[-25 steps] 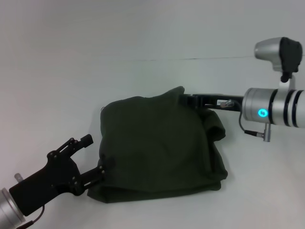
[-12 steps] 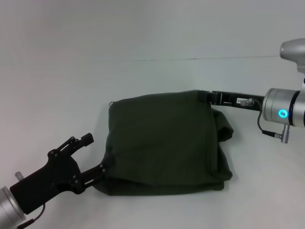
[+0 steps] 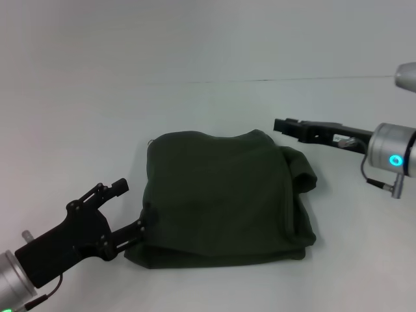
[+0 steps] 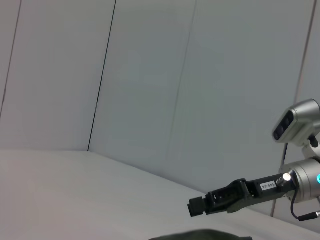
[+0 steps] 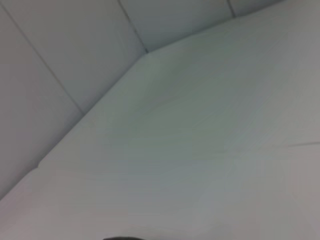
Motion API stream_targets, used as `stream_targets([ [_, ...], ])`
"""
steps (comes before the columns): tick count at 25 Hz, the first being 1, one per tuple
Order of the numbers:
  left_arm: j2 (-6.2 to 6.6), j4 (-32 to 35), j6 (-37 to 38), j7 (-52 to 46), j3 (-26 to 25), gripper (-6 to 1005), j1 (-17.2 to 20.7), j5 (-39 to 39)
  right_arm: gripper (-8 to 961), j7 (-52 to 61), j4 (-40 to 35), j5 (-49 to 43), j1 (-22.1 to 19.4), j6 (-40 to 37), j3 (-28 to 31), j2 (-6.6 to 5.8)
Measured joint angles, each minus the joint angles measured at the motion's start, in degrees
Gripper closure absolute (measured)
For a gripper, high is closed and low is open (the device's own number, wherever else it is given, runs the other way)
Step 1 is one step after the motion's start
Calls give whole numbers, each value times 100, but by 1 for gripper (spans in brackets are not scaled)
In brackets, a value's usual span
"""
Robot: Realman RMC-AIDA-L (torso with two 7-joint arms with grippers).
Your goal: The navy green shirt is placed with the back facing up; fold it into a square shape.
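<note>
Head view: navy green shirt (image 3: 224, 195) lies on the white table (image 3: 214, 104) as a rough folded block, several layers thick, w/ a bunched lump of fabric along its right edge. Outline is roughly square but the sides are uneven and the near-left corner sags.

Left gripper (image 3: 138, 232) sits low at the shirt's near-left corner. One black finger lies right against the fabric edge; the other finger sticks up and out, well apart from the first and clear of the cloth. So jaws are spread open, nothing pinched between them, shirt just beyond the lower finger's tip.

Right gripper (image 3: 281, 125) hangs off the shirt's far-right corner, near it but apart, pointing toward the cloth. Fabric lies just ahead of and below its tip. Can't tell if these jaws are open or closed; the tip shows only as one dark block.

Left wrist view: right gripper (image 4: 199, 206) again, above a sliver of shirt (image 4: 205, 235); jaw state not readable there either.
</note>
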Motion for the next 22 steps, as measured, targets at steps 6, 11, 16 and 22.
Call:
stream_targets([
  [6,0,-2,-55,-3,-3,113,-1,-33,608,-11,-46,33,-137,-340,163,-116],
  [11,0,-4,-73,-13,-3,112,-4,-37,343,156,-112,0,-259,-1296,167,-325],
  [16,0,-5,-72,-15,-2,112,-11,-39,341,377,-100,-7,-320,-2051,152,-549],
  [22,-7,-13,-72,-15,-2,112,-11,-40,459,319,-84,-412,-234,-1997,65,-465],
])
